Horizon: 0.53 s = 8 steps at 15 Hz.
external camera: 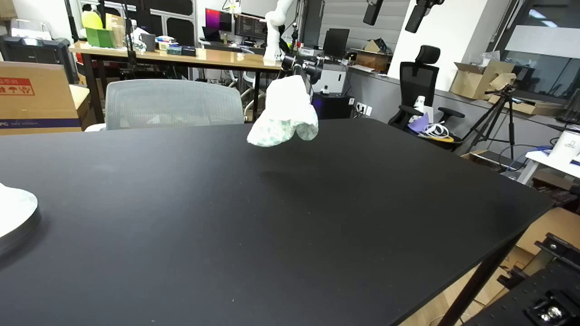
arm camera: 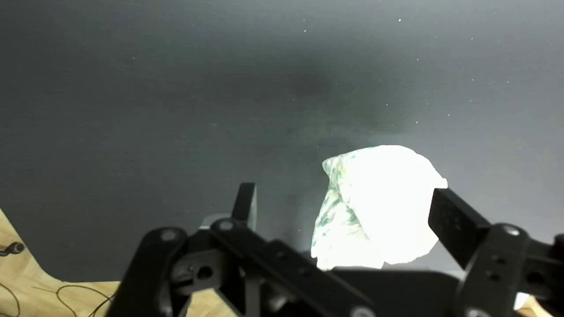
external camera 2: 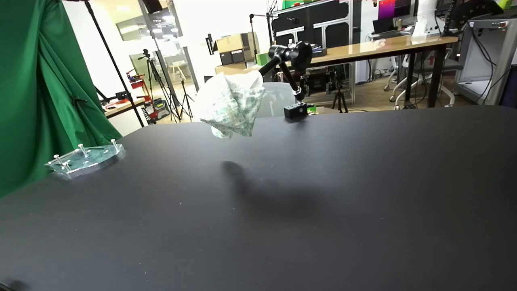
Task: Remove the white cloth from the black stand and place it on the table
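In the wrist view, we observe the gripper (arm camera: 343, 209) along the lower edge, its fingers (arm camera: 243, 204) spread wide apart: one left of centre, the other toward the right.

Soft shadows (external camera 2: 278, 198) (white cloth (arm camera: 392, 202) overexposed)

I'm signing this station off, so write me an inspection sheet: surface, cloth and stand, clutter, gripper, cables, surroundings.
Surface: black table, with small pale specks showing.
White cloth: green-patterned, draped over the black stand, lower edge hanging above the table.
Stand: base on the table, arm partly hidden by the cloth.
Clutter: clear bolted plate at the table's edge.
Gripper: jaws spread wide, apart from the cloth.
Cables: thin dark cables on the floor; coiled white cable on the black chair.
Surroundings: green curtain near the plate; grey mesh chair beyond the table in both exterior views.
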Each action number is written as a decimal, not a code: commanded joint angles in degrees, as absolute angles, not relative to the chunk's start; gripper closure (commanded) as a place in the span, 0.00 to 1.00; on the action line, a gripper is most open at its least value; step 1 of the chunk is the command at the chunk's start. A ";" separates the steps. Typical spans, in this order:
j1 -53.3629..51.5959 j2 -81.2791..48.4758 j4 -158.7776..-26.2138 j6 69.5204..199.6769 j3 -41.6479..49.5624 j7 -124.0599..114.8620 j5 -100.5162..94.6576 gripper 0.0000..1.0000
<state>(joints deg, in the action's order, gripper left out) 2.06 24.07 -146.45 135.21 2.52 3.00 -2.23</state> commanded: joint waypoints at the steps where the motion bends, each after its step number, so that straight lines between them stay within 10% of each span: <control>1: 1.75 19.43 -144.43 140.38 1.64 2.40 -2.68 0.00; 8: -1.39 5.13 -141.12 155.32 -0.09 5.64 -1.67 0.00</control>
